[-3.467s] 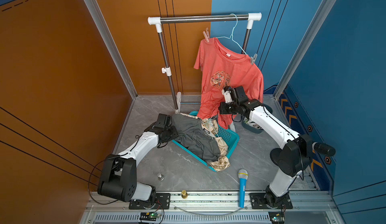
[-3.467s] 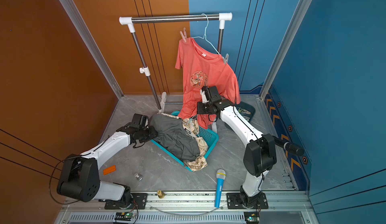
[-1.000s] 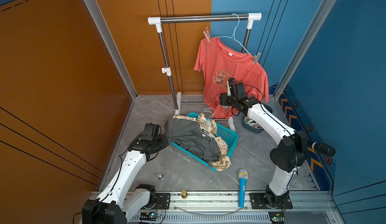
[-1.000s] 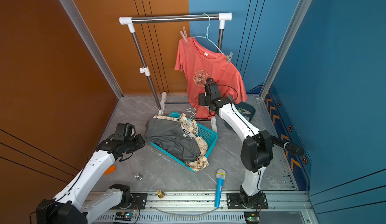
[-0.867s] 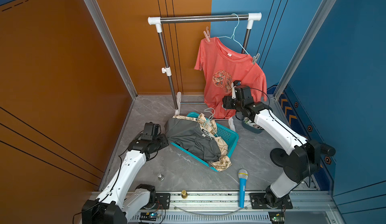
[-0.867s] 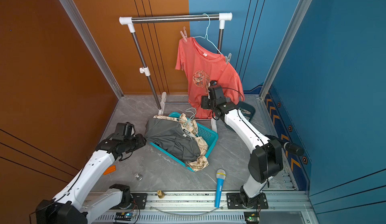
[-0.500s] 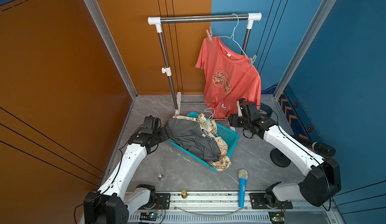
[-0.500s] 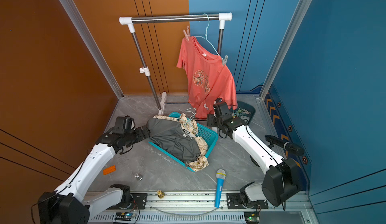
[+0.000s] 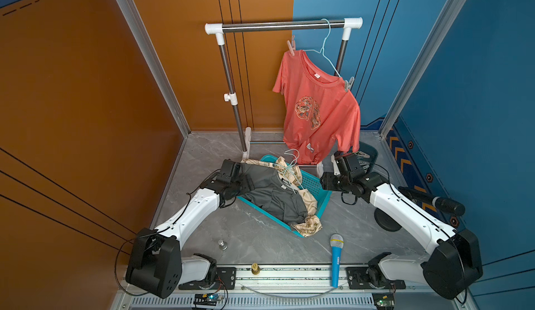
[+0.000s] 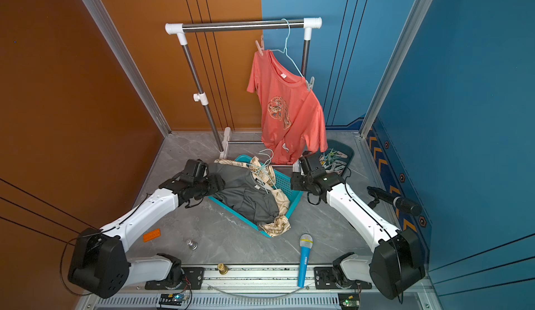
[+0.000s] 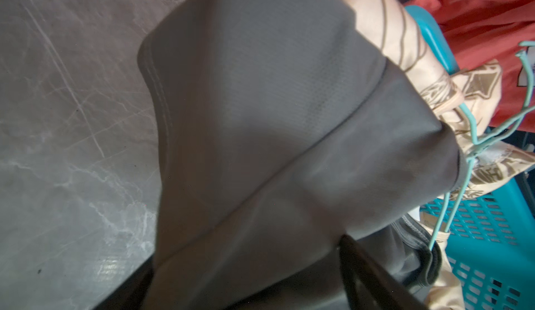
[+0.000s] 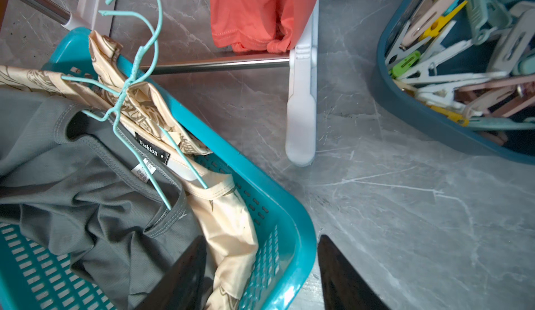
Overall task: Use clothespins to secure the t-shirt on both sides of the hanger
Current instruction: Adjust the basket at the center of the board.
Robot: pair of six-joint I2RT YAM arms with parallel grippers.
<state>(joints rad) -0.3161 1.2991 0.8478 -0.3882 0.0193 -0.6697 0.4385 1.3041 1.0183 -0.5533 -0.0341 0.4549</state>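
Since 1 second ago the right gripper (image 12: 262, 242) has dropped away from the hem of the coral t-shirt (image 9: 315, 106). The left gripper (image 9: 247, 184) has swung in from bare floor to the teal basket (image 12: 237, 161).

- Right arm is reaching forward and low. Its jaws are hovering wide apart over the basket's corner, straddling the rim and holding nothing.
- Left arm is stretching to the basket's opposite end. Its jaws are standing spread, with a grey shirt (image 11: 260, 120) draping across them.
- The t-shirt is hanging on the hanger (image 9: 326, 39) from the rail (image 9: 278, 26), above and apart from both jaws.
- 1 pink clothespin (image 9: 291, 46) and 1 grey clothespin (image 9: 349, 83) are gripping its 2 shoulders.
- Spare clothespins (image 12: 451, 71) are lying in a dark tray (image 12: 405, 106) near the right gripper, outside its jaws.
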